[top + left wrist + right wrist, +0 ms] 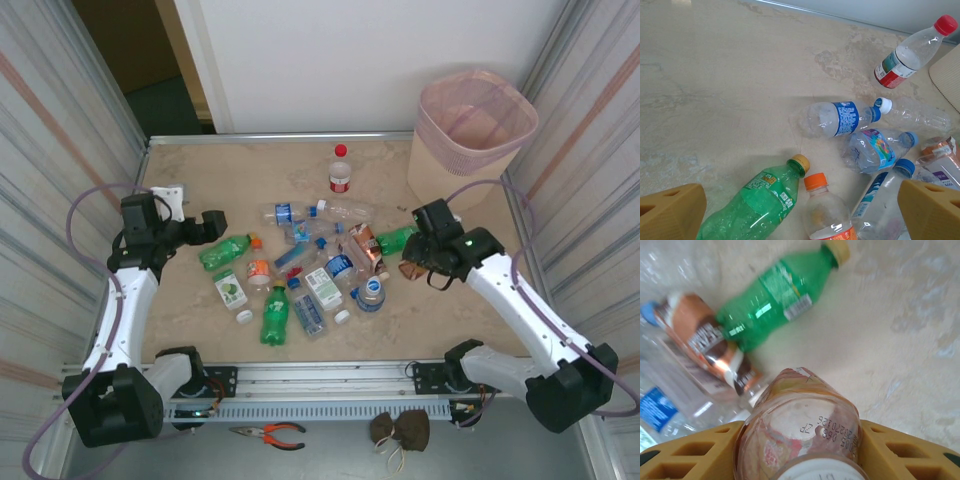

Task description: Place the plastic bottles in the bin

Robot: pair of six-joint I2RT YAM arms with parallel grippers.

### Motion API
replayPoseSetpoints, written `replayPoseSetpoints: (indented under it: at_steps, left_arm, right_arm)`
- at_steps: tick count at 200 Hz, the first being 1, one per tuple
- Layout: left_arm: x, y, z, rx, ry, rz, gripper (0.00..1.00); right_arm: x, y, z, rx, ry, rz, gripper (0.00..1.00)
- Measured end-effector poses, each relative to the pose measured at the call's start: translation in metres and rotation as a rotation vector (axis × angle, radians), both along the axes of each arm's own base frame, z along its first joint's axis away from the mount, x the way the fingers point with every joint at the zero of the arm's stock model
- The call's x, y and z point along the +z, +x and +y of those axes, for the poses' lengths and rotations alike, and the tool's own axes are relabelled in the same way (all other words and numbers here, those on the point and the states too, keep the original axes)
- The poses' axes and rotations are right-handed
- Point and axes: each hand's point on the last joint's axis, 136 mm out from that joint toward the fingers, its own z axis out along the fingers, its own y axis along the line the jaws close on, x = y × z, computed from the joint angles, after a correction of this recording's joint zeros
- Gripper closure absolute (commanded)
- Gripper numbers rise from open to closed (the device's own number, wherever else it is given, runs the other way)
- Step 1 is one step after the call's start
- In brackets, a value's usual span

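Bottles (340,265) crowd table (190,175) centre, left margin bare; right hand (416,263) clamps brownish bottle (800,415); left hand (215,227) spread.

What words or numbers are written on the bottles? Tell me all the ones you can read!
"20270126": stamped code, seen upside down, on the brownish bottle held in the right gripper; the shorter line next to it is unclear.
Blue label on the clear bottle: too small to read.
Label on the green bottle: blurred.
Label on the brown-labelled bottle: blurred.
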Motion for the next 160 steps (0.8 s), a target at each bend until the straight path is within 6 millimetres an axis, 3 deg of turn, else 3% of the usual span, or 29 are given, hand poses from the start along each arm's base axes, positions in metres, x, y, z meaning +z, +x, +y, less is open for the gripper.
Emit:
replayPoseSetpoints:
  at_steps: [44,72,124,160]
  left_arm:
    - [0.000,0.000,0.000,0.000,0.000,0.000,0.01]
    - [0.000,0.000,0.000,0.000,0.000,0.001,0.01]
    - [0.000,0.000,0.000,0.000,0.000,0.000,0.01]
    - [0.001,0.000,-0.001,-0.006,-0.004,-0.007,0.01]
  right_arm:
    - [0.083,0.036,-0.025,-0.037,0.016,-0.168,0.46]
    - [0.136,0.066,-0.029,-0.016,0.022,-0.277,0.47]
    - [0.202,0.124,-0.034,0.021,0.014,-0.410,0.48]
    - [0.248,0.154,-0.062,-0.017,-0.011,-0.517,0.50]
